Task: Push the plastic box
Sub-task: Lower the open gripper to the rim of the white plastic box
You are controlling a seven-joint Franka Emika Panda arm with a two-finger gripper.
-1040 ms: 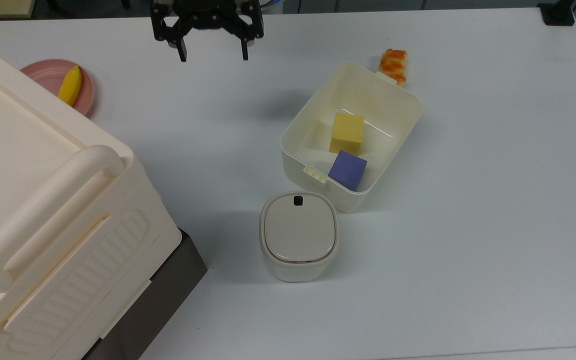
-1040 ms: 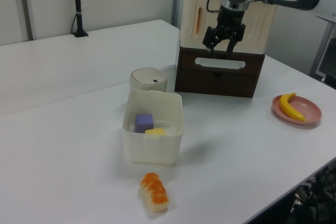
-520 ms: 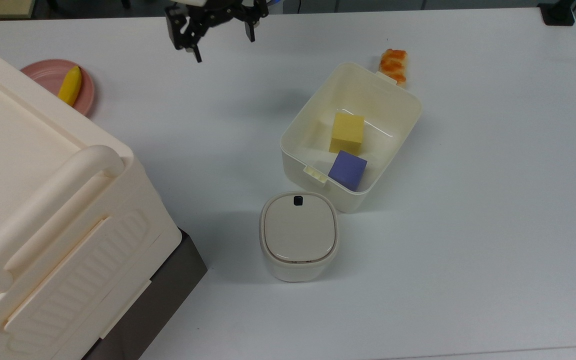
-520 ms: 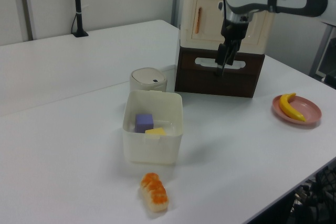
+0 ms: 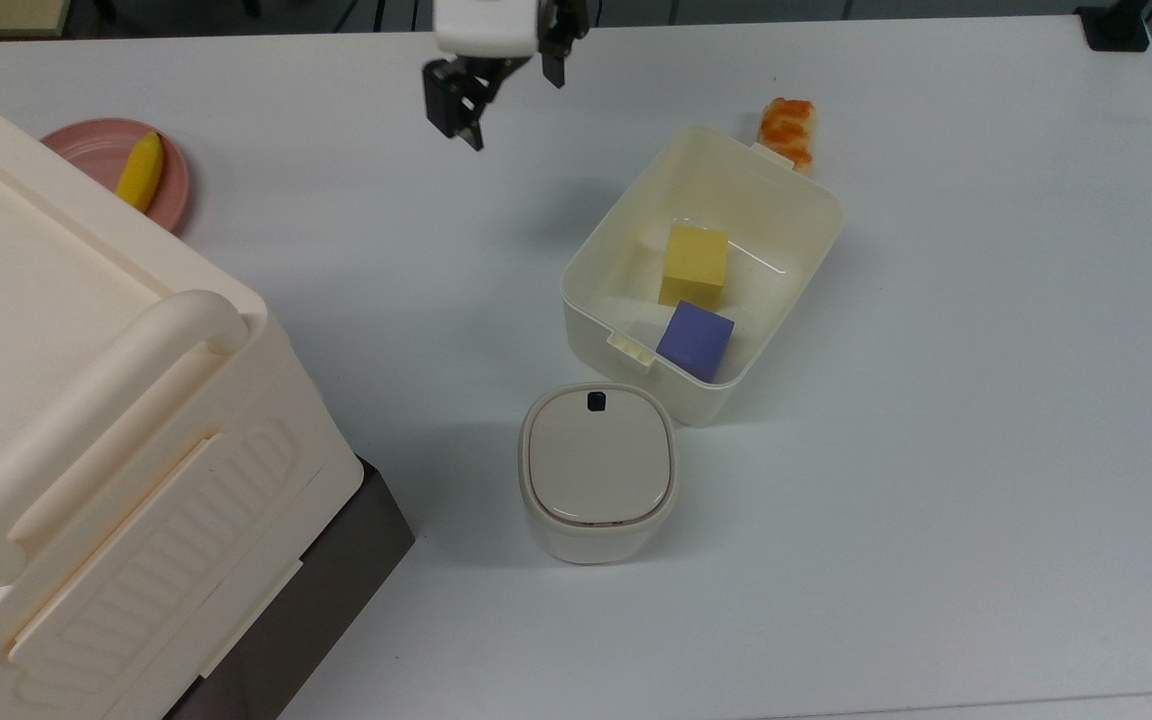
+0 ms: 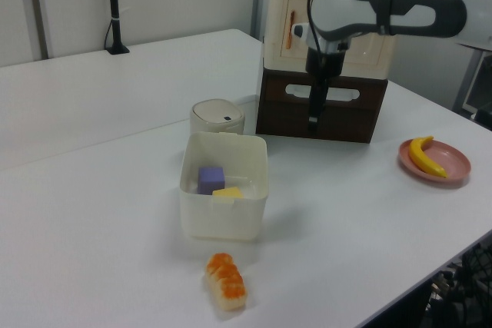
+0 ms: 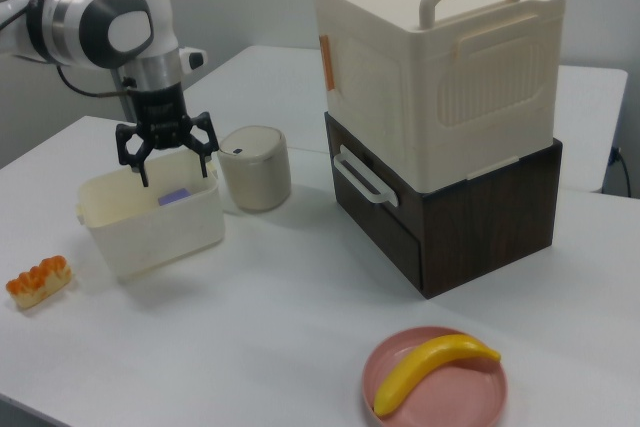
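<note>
Near the middle of the white bench [image 5: 986, 400] sits the plastic box [image 5: 796, 275], a cream, lidless tub set at an angle, with a small latch tab at each short end. Inside it lie a yellow block [image 5: 694, 263] and a purple block [image 5: 696, 340], just beside each other. A piece of sushi [image 5: 787, 128] with an orange topping lies on the bench close to the tab at the box's far end in the top view. At the near corner of the box in the top view stands a small lidded bin [image 5: 597, 470] with a black button; the two are very close, though whether they touch cannot be told.

The end effector [image 7: 166, 154] hangs above the bench with its two fingers spread wide apart and nothing between them. In the top view it is toward the upper edge, to the top view's left of the box and well apart from it; in the right view it appears in front of the box's far rim.

On the top view's left a large cream case [image 5: 66, 420] with a thick handle rests on a dark brown crate [image 7: 470, 217]. A pink plate [image 5: 96, 150] carrying a banana [image 5: 140, 171] sits on the bench beside it.
</note>
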